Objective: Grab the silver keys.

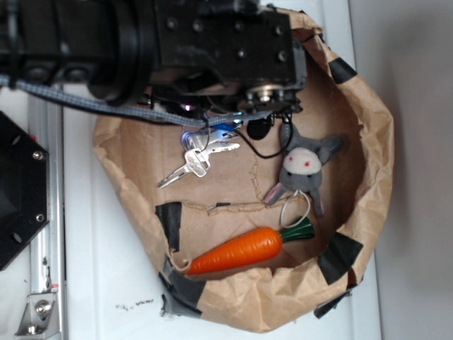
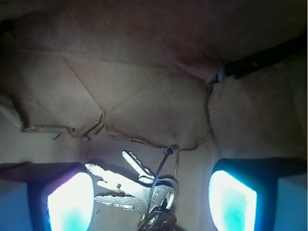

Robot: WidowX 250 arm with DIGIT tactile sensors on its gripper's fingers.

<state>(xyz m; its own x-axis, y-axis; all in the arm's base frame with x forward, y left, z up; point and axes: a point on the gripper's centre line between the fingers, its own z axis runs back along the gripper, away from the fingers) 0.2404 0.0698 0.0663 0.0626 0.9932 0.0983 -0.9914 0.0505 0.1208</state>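
between the spread gripper (image 2: 150, 202) fingers lies one bunch of silver keys (image 2: 137, 190).

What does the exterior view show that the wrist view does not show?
Only the exterior view shows the orange carrot, the grey bunny, the rolled rim of the paper bag and the black arm above. Only the wrist view shows the tool with its two glowing fingers apart, one on each side of the keys. Both show the silver keys on the brown paper floor.
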